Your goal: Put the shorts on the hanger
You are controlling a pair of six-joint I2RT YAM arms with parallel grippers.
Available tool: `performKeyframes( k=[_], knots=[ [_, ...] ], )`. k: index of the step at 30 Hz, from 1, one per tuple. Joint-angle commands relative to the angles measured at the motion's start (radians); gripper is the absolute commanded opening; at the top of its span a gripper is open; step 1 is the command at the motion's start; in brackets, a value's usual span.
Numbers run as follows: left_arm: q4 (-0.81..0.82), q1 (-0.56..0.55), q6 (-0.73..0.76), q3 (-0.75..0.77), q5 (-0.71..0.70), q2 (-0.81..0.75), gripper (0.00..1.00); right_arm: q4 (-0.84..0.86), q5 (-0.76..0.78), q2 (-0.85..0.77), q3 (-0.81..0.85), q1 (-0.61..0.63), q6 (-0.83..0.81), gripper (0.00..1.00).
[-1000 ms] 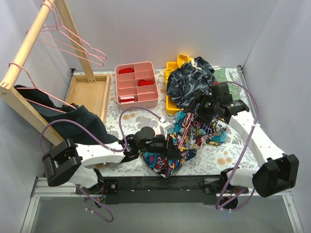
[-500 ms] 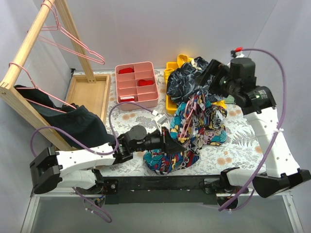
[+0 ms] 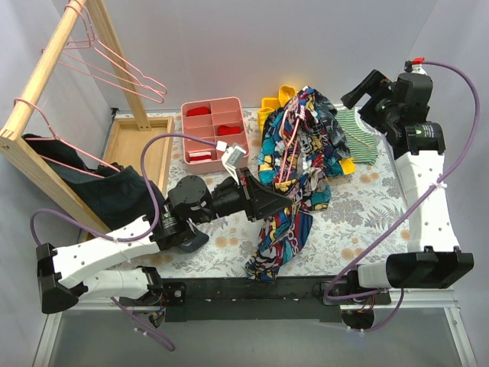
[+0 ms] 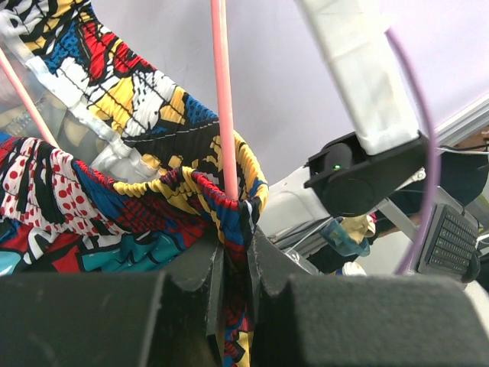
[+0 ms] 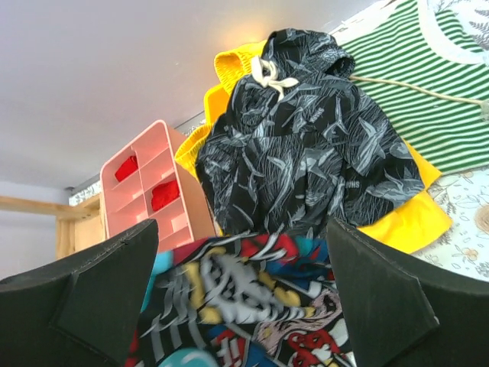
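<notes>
Over the last second my right arm has swung up toward the far right corner of the surface point(image 3: 382, 222), and my left has hoisted the shorts point(image 3: 294, 180) off their heap by the near edge. They now hang in a long drape above the middle of the surface, the lower end trailing toward the near edge. I judge the lift lets the cloth fall straight on the hanger point(image 4: 222, 99), whose pink wire runs up past the waistband. My left pincer point(image 4: 233, 245) is clamped on waistband and wire together, right at its tips. My right pincer point(image 5: 241, 252) stands spread wide, holding nothing, to the right of the shorts.
</notes>
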Motion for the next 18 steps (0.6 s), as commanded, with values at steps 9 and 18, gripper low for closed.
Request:
performKeyframes(
  k=[9,18],
  knots=[
    [-0.133,-0.002,0.097,0.290,0.054,-0.012,0.00,0.413,-0.200,0.181,-0.119,-0.021,0.078,0.93],
    [-0.076,-0.005,0.096,0.393,0.005,0.054,0.00,0.527,-0.313,0.279,-0.169,0.161,0.003,0.93]
  ],
)
